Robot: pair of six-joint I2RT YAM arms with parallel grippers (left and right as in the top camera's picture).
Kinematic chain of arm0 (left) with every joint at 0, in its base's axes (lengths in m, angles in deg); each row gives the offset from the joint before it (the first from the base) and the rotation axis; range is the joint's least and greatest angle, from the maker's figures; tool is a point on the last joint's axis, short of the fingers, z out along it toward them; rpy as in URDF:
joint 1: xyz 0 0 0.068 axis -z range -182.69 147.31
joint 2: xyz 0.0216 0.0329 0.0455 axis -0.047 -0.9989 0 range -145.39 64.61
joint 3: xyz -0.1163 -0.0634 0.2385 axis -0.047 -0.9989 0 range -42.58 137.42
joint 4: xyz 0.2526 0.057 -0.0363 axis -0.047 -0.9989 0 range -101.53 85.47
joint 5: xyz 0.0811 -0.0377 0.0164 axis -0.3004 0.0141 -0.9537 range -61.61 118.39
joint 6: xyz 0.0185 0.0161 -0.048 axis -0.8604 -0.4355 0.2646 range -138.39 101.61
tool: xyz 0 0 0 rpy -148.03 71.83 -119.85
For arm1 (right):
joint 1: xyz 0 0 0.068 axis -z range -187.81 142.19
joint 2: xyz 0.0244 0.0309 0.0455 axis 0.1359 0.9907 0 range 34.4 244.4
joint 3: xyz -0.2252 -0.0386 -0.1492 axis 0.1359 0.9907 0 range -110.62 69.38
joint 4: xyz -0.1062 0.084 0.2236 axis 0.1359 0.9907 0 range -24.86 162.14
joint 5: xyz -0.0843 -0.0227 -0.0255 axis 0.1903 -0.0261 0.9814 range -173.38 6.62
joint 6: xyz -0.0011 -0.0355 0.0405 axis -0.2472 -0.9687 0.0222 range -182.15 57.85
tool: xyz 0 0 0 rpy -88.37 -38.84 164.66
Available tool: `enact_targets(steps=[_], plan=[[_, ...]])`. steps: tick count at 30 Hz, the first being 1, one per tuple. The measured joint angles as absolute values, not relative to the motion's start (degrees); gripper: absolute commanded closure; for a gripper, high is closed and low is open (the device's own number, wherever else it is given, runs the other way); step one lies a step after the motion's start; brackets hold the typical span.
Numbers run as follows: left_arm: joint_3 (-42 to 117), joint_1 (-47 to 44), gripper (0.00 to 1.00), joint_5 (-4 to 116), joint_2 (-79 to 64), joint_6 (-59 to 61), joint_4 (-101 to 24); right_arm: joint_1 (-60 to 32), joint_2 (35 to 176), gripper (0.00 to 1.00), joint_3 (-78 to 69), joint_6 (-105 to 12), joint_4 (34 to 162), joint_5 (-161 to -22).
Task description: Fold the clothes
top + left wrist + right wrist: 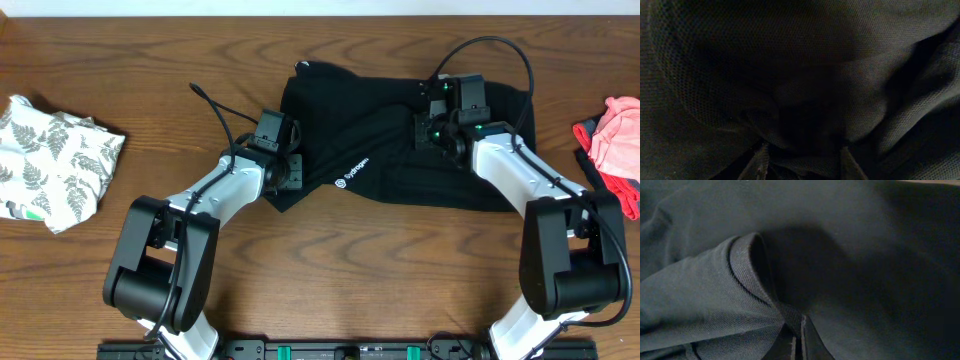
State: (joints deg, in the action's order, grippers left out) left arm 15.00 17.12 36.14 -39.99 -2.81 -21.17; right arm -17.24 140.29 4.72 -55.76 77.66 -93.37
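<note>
Fold in right hand: your right hand (797, 342) is pinching a ridge of hemmed cloth, its fingers pressed together on it.
Left hand: your left hand (802, 165) is sitting deep in dark mesh; one finger (760, 162) is showing at 7 o'clock and the other at 5 o'clock, with cloth bulging between them. They are standing part open.
Garment position: the black garment (390, 150) is lying spread and rumpled across the middle of the bench (150, 60). The left hand is working at its 8 o'clock corner, the right just to 2 o'clock of its middle.
Handling: you are likely dealing with light, limp, thin knit. It is probably going to sag, drag and bunch, not hold a crease.
Where to hold: judging by the stitching, hems and corners are offering you the firmest grip.
Writing: a small white logo (352, 172) with a word beside it is showing at 7 o'clock of the garment's middle, too small to read surely.
Other cloth: a leaf-print cloth (50, 160) is waiting at 9 o'clock, a pink garment (620, 140) at 3 o'clock.
</note>
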Motion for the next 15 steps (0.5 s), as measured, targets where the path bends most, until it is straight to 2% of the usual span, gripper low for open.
enact_targets(steps=[9, 15], plan=[[15.3, 17.6, 0.54, 32.6, -40.2, -2.8, -21.7, -17.3, 140.3, 0.96, 4.7, -55.5, 79.5, -93.4], [15.3, 17.0, 0.54, 26.8, -40.5, -2.8, -21.7, -17.3, 140.3, 0.82, 4.7, -55.0, 83.1, -92.8]])
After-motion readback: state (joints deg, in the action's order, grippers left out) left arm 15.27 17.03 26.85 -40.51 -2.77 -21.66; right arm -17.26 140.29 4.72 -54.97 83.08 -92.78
